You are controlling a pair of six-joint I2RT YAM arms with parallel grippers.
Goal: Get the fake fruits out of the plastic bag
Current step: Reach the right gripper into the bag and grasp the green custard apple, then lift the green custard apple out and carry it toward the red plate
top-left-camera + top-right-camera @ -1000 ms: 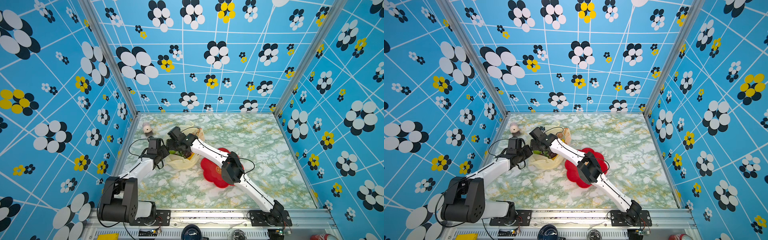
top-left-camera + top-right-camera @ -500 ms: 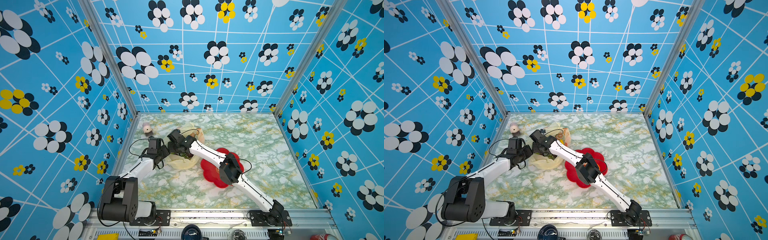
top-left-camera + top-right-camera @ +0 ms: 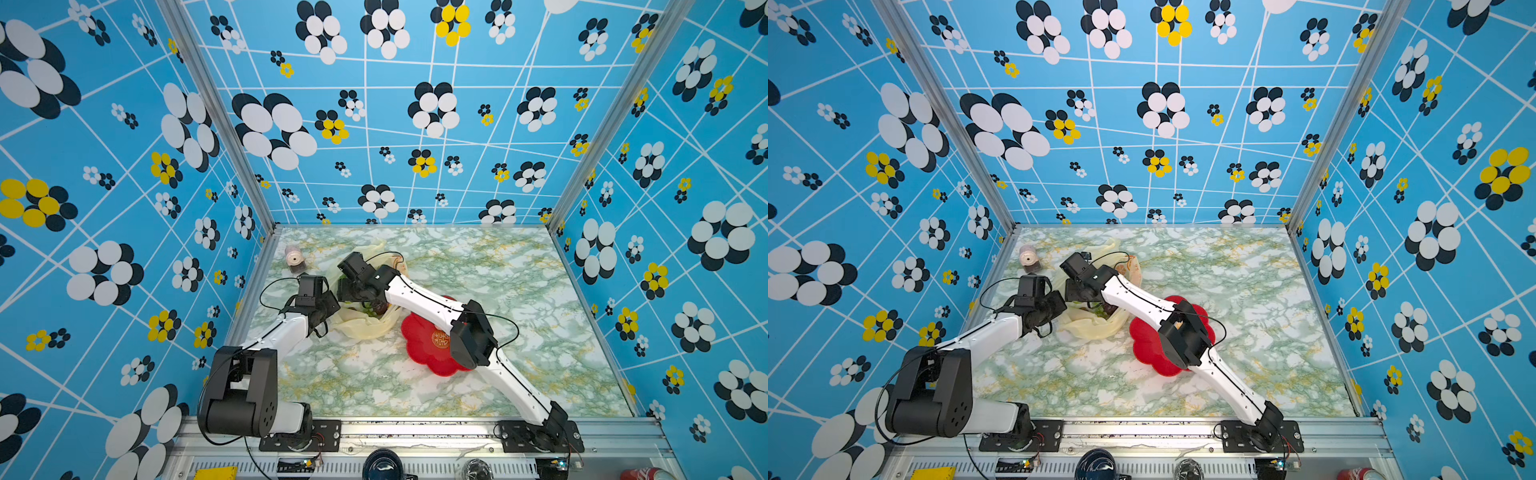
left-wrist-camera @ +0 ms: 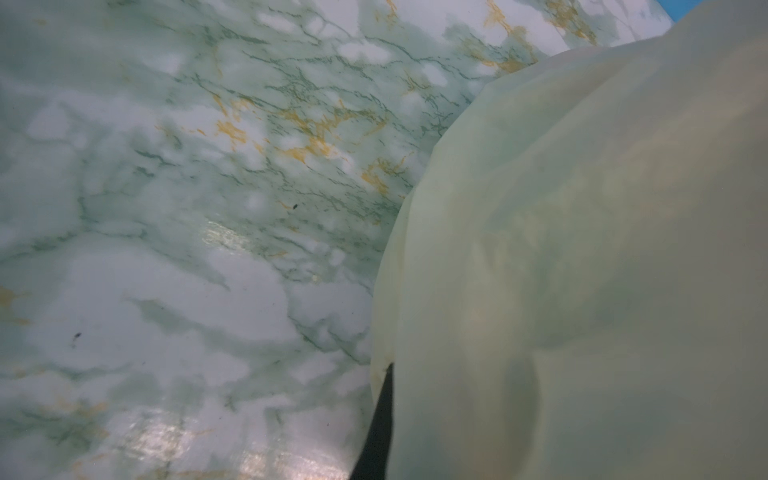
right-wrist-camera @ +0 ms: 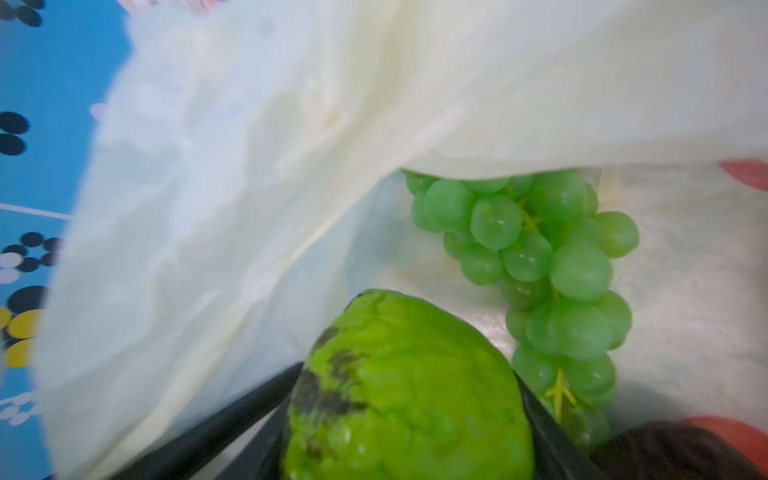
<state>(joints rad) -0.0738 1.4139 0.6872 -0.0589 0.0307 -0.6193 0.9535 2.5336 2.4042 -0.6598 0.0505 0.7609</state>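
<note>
table [image 3: 519, 291]: glossy marble print, green and white with gold veins, glare patches in the left wrist view. walls [image 3: 374, 124] on three sides: blue, white grid lines, black-white and yellow flower prints. aluminium posts [image 3: 216, 124] at the back corners. bag [image 3: 361, 330] lies at 9 o'clock of table centre, mouth open. red plate [image 3: 419, 357] just beside it at 4 o'clock, pinkish pot [image 3: 293, 258] at 11 o'clock. left gripper [image 3: 330, 309] closed tight, pinching the bag rim. right gripper [image 5: 409, 370] is inside the bag, jaws part-way apart, fingers [image 5: 548, 436] clamped either side of the green ball [image 5: 407, 407]. grapes [image 5: 540, 266] just beside the ball on the bag floor, dark brown piece [image 5: 665, 453] next to them.
</note>
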